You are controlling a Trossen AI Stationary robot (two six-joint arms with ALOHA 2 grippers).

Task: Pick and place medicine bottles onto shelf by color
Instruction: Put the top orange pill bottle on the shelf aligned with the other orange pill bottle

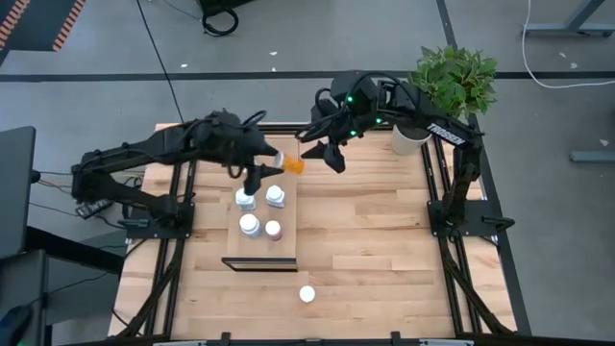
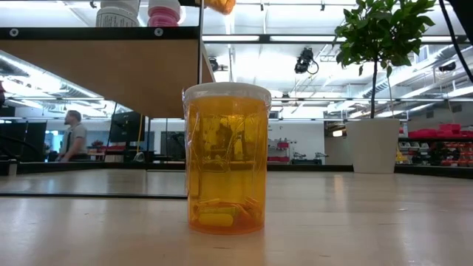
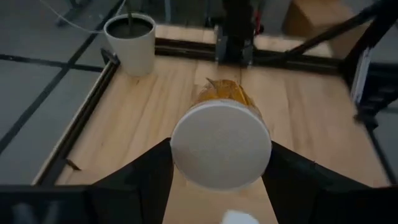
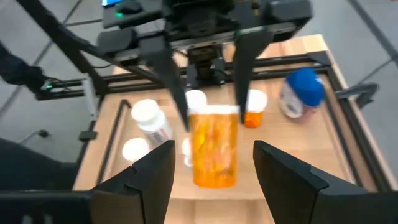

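Observation:
My left gripper point(image 1: 276, 165) is shut on an orange white-capped medicine bottle point(image 1: 291, 164) above the far end of the shelf point(image 1: 261, 252). My right gripper point(image 1: 323, 154) is open just to the right of the bottle; in the right wrist view its fingers stand on either side of the bottle's bottom end point(image 4: 214, 177) without touching it. Several bottles stand on the shelf: two white ones point(image 1: 246, 200) point(image 1: 276, 196), a white-capped one point(image 1: 250, 225) and a pink one point(image 1: 273, 231). Another orange bottle point(image 2: 225, 159) stands on its base on the table near the front edge point(image 1: 307, 294). My left gripper pinches the bottle's white cap point(image 3: 221, 144) between its two fingers, one on each side point(image 4: 239, 93). The fingers come from the table's left and lie along the bottle. The orange body point(image 3: 227, 96) sticks out beyond the fingertips toward my right gripper, lifted clear of the shelf.
A white plant pot point(image 1: 408, 139) with a green plant stands at the table's far right corner. A blue-capped bottle point(image 4: 298, 93) and a small orange one point(image 4: 252, 115) show beyond the held bottle. Dark frame rails point(image 1: 437, 183) run along the table's sides.

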